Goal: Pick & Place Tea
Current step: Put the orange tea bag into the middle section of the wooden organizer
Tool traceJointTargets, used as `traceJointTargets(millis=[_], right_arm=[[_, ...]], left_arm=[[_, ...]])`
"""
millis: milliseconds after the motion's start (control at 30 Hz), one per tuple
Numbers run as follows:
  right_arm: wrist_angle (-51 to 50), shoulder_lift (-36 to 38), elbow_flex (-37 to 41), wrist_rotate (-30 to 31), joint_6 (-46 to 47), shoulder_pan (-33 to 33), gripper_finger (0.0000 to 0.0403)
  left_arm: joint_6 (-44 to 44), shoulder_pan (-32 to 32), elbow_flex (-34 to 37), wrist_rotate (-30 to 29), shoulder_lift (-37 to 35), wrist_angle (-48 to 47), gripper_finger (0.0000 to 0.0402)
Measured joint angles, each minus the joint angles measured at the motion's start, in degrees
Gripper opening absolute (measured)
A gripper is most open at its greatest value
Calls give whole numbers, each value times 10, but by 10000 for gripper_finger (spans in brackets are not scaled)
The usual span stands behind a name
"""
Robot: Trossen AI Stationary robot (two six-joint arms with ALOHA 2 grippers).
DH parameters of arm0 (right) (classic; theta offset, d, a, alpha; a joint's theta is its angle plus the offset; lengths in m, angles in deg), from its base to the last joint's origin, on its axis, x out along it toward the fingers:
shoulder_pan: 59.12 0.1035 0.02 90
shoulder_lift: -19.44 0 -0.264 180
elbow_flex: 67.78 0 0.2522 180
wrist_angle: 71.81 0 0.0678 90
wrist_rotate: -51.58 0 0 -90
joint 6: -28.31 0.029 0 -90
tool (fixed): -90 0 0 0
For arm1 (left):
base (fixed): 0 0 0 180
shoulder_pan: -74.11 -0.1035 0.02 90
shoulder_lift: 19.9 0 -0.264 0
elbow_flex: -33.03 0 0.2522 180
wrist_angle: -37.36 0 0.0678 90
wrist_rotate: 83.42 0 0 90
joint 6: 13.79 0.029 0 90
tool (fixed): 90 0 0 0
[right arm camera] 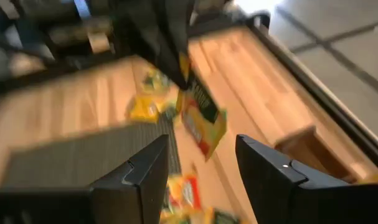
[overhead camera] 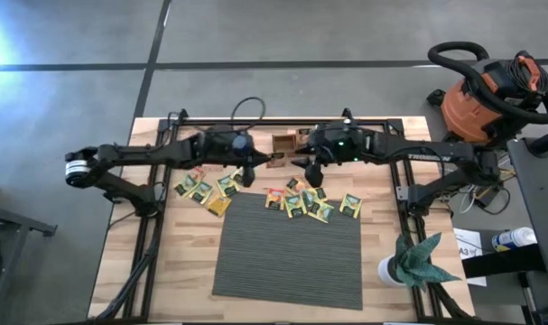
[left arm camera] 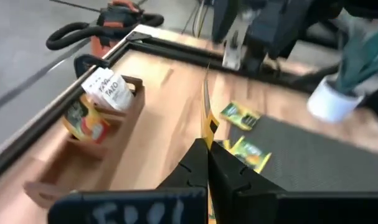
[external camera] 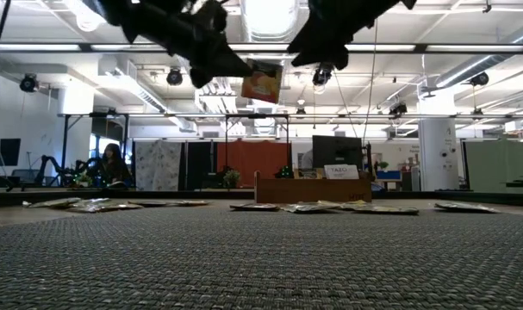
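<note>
We see the left gripper (left arm camera: pixel 207 163) pinching 1 flat orange-yellow tea sachet (external camera: pixel 261 82) by its edge, holding it in the air above the light wooden table (overhead camera: pixel 156 271), near the brown wooden tray (overhead camera: pixel 283 144). The right gripper (right arm camera: pixel 201 163) is spread and empty just beside that sachet. The other yellow-green sachets (overhead camera: pixel 301 203) lie scattered along the far edge of the grey ribbed mat (overhead camera: pixel 287 253).
</note>
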Motion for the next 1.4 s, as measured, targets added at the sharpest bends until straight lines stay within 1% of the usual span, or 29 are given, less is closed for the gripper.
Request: traceJointTargets(millis=[100, 200, 300, 433, 600, 867, 1000, 1267, 1333, 1400], right_arm=[[-67, -33, -56, -1, -44, 1, 179], [-145, -66, -121, 0, -92, 1, 177], [-215, -99, -177, 1, -127, 1, 175], [-267, -132, -226, 1, -170, 1, 171], [-269, -168, -248, 0, -191, 2, 163], [-273, -193, -265, -1, -205, 2, 139], [-285, -194, -266, -2, -218, 2, 111], [-288, -194, -264, -2, -222, 2, 39], [-288, -194, -264, -1, -231, 2, 20], [-288, -194, -264, 0, -237, 2, 12]], left_arm=[[42, 2, -39, -1, 32, -54, 0], [68, 8, -60, -1, 58, -74, 0], [71, 13, -65, 0, 70, -74, 0], [71, 17, -63, -1, 68, -52, 0], [68, 18, -63, 3, 66, -48, 0], [67, 28, -60, 3, 65, -47, 0], [66, 29, -61, 3, 65, -46, 0], [66, 29, -60, 2, 65, -40, 0], [67, 29, -60, -5, 65, -38, 0], [66, 29, -60, -15, 65, -37, 0]])
